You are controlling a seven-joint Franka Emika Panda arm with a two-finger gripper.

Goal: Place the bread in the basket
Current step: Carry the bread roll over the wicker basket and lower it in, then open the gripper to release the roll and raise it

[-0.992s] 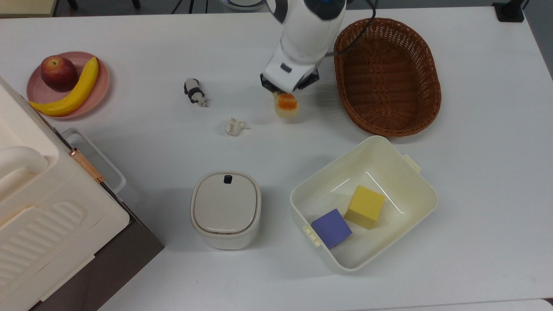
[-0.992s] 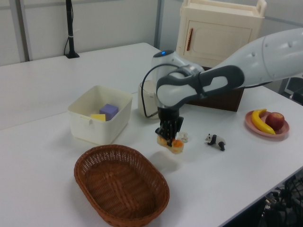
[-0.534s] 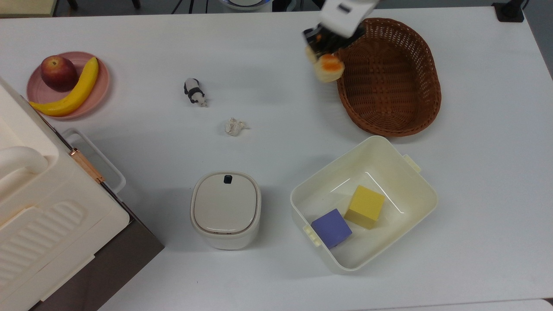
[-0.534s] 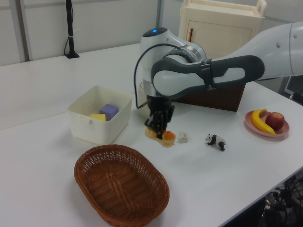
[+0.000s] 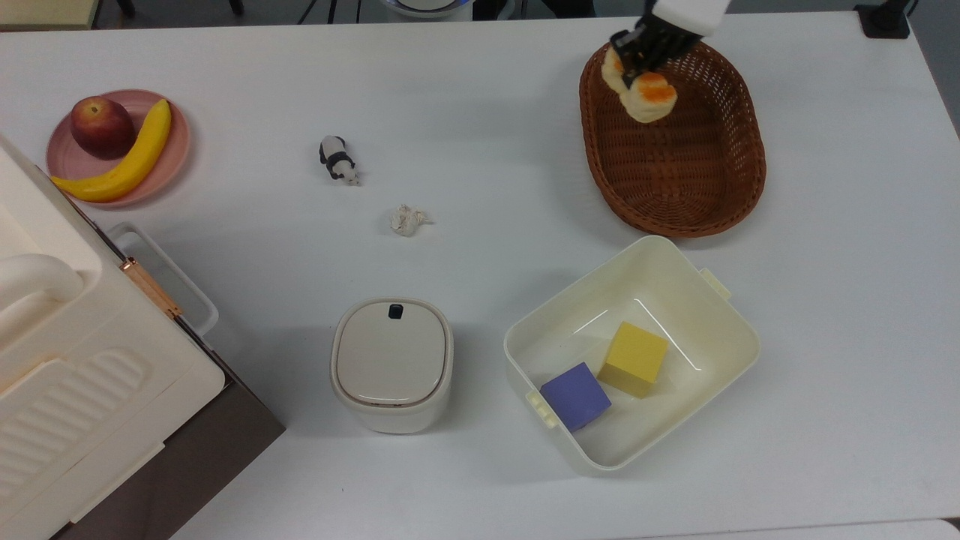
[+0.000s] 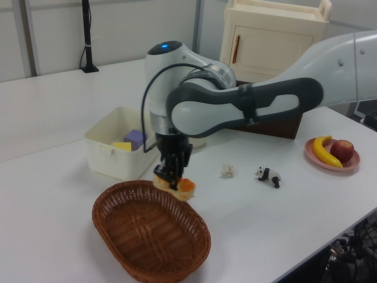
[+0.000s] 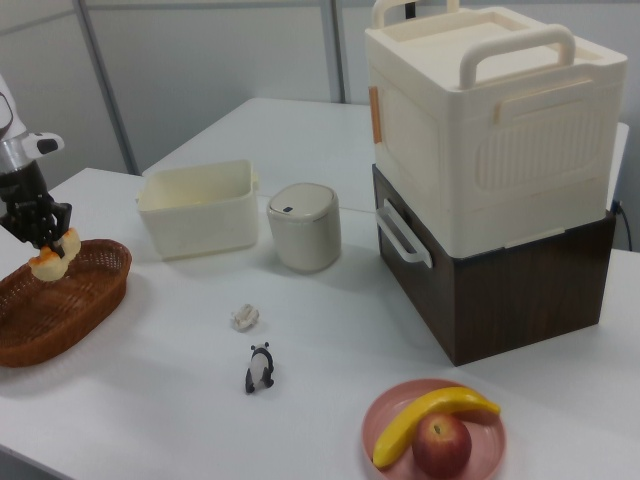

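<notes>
The bread [image 5: 646, 94] [image 6: 179, 186] [image 7: 50, 262], cream with an orange-brown top, hangs in the air over the basket's upper left part in the top view. My gripper [image 5: 636, 58] [image 6: 170, 174] [image 7: 40, 235] is starting to open on it from above. The brown wicker basket [image 5: 675, 172] [image 6: 147, 236] [image 7: 60, 300] sits on the white table at the top view's upper right. In the left view the bread is above the basket's far rim.
A cream bin [image 5: 679, 289] with a yellow and a purple block lies below the basket in the top view. A paper ball [image 5: 407, 220], toy panda [image 5: 337, 159], lidded white pot [image 5: 391, 361], fruit plate [image 5: 176, 161] and a large cream box [image 5: 75, 390] lie to the top view's left.
The gripper has lifted the bread off the table and carried it to the top view's right, from beside the basket to above its inside.
</notes>
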